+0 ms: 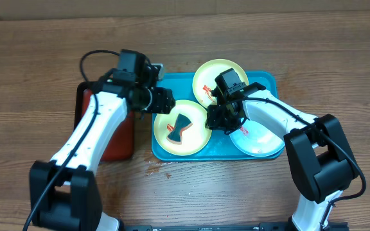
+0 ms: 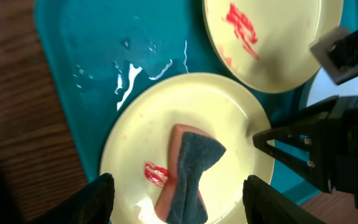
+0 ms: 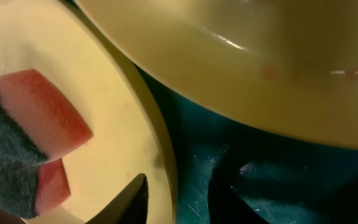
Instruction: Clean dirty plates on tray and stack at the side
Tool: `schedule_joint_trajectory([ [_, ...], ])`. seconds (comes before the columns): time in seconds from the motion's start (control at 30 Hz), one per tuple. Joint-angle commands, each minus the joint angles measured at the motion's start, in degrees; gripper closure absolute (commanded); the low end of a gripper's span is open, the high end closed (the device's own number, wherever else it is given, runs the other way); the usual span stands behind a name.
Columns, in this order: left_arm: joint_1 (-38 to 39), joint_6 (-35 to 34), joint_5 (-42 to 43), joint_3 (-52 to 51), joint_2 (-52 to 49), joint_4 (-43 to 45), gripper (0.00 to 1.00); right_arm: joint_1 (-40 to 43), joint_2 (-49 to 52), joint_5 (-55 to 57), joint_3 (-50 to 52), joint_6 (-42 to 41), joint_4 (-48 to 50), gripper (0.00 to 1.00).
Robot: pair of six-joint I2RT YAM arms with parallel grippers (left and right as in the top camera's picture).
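Early days here: all three plates sit on the turquoise tray (image 1: 265, 83) and nothing is stacked on the wooden table (image 1: 339, 58) beside it. The far yellow-green plate (image 1: 204, 77), at 12 o'clock on the tray, carries a bright sauce streak (image 2: 241, 22), untouched by the look of it. The blue-white plate (image 1: 262, 142) waits at 4 o'clock, half under the right arm, with red sauce marks showing on it. The action is at 8 o'clock, on the near yellow-green plate (image 1: 194, 142): a red sponge (image 1: 180, 129) with a dark scouring face lies loose on it, held by nobody, and a red smear (image 2: 156, 174) shows just beside it at its 9 o'clock. The left gripper (image 2: 180, 186) hovers above that sponge, jaws spread wide and empty. The right gripper (image 1: 216, 120) is down at the plate's 3 o'clock rim, one finger (image 3: 135, 199) inside the rim; whether the jaws are clamped cannot be told. A red tray (image 1: 119, 144) lies at 9 o'clock under the left arm. By this reading, wiping has barely begun, with three plates to clean and stack.
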State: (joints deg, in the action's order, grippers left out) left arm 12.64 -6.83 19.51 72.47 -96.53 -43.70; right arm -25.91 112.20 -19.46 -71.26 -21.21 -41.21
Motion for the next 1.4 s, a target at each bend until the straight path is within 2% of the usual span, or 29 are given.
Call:
schedule_joint_trajectory([
  [0.0,3.1,3.7,0.1,0.3,-4.2,0.1,0.37,0.3,-0.2,0.1,-1.2,-2.3,0.0,0.7],
  [0.1,5.5,6.1,0.0,0.3,-6.5,-0.1,0.39,0.3,-0.2,0.1,-1.2,-2.3,0.0,0.74],
  [0.17,6.6,6.9,0.0,0.3,-7.7,-0.2,0.44,0.3,-0.2,0.2,-1.2,-2.2,0.0,0.76],
  [0.37,7.4,6.9,-3.6,0.3,-9.1,-1.3,0.45,0.3,-0.2,0.2,-1.2,-2.5,0.0,0.76],
  [0.47,7.4,6.9,-4.8,0.3,-9.1,-2.4,0.49,0.3,-0.2,0.2,-1.2,-2.4,0.0,0.76],
  [0.8,9.5,6.9,-4.9,-3.1,-9.1,-2.4,0.49,0.3,-0.2,0.3,-1.2,-2.5,0.0,0.76],
  [1.37,9.6,4.2,-5.9,-3.8,-12.3,-0.3,0.56,0.3,-0.2,0.4,-1.2,-2.4,-0.2,0.77],
])
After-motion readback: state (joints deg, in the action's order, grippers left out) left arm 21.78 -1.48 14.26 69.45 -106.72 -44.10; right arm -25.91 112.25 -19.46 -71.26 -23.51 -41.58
